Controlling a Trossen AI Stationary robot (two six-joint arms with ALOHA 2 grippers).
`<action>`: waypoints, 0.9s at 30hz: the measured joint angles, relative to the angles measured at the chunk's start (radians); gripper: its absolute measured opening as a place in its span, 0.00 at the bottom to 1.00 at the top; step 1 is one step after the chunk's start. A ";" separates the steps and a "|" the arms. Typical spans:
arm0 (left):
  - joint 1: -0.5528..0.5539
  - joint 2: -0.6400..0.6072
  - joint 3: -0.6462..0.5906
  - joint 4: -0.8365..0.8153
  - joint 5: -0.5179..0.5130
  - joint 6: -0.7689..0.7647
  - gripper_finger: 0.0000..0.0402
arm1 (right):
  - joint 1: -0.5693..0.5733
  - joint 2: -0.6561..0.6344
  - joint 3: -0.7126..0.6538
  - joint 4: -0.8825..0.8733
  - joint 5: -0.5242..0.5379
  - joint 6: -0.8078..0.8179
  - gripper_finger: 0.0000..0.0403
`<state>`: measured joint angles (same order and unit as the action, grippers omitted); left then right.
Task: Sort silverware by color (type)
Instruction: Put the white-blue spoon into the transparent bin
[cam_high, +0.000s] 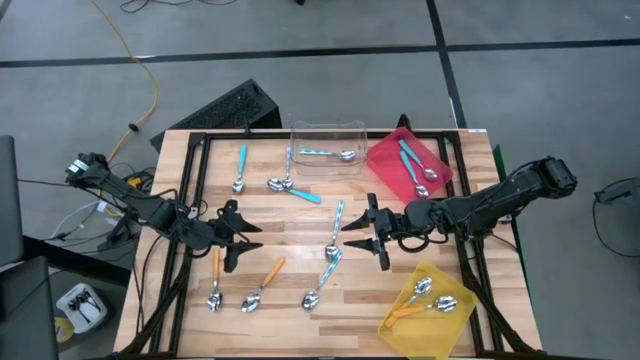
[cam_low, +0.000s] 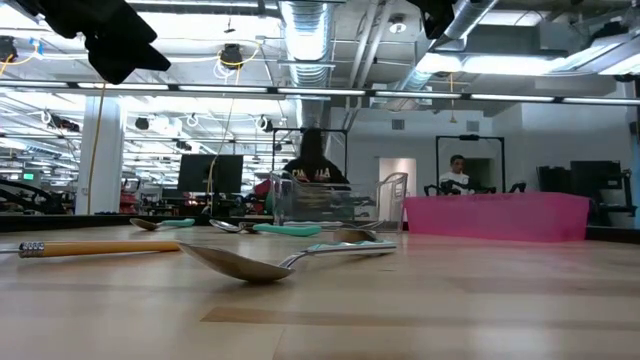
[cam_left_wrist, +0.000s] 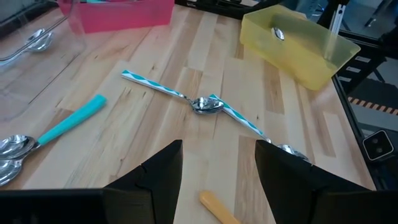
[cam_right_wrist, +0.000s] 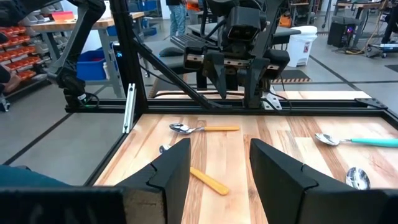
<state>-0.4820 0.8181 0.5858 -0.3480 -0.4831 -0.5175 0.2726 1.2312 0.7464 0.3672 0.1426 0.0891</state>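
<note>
The silverware lies loose on the wooden table. Two blue-striped spoons (cam_high: 337, 225) (cam_high: 325, 280) rest between my grippers, the bowl of one touching the handle of the other in the left wrist view (cam_left_wrist: 208, 104). Two orange-handled spoons (cam_high: 215, 280) (cam_high: 262, 285) lie near the front left. Teal-handled spoons (cam_high: 241, 168) (cam_high: 300, 192) lie toward the back. My left gripper (cam_high: 250, 238) (cam_left_wrist: 217, 180) hangs open above the table at left of centre, holding nothing. My right gripper (cam_high: 352, 233) (cam_right_wrist: 217, 168) faces it from the right, open and also holding nothing.
A clear tray (cam_high: 327, 128) with a striped spoon stands at the far middle. A red tray (cam_high: 385, 150) with teal spoons is at the far right, and a yellow tray (cam_high: 400, 320) with orange spoons at the near right. A black frame (cam_high: 190, 180) borders the table.
</note>
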 joint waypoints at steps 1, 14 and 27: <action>0.000 0.000 0.000 0.000 0.000 0.000 0.46 | 0.000 0.000 0.000 0.000 0.000 0.000 0.47; 0.000 0.000 0.000 -0.004 0.008 -0.018 0.46 | 0.001 0.000 0.000 -0.001 0.000 0.016 0.47; -0.006 0.018 0.000 -0.086 -0.016 -0.108 0.46 | 0.002 0.000 0.000 -0.026 -0.006 0.019 0.47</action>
<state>-0.4877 0.8361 0.5854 -0.4340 -0.4992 -0.6250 0.2749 1.2310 0.7464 0.3410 0.1368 0.1085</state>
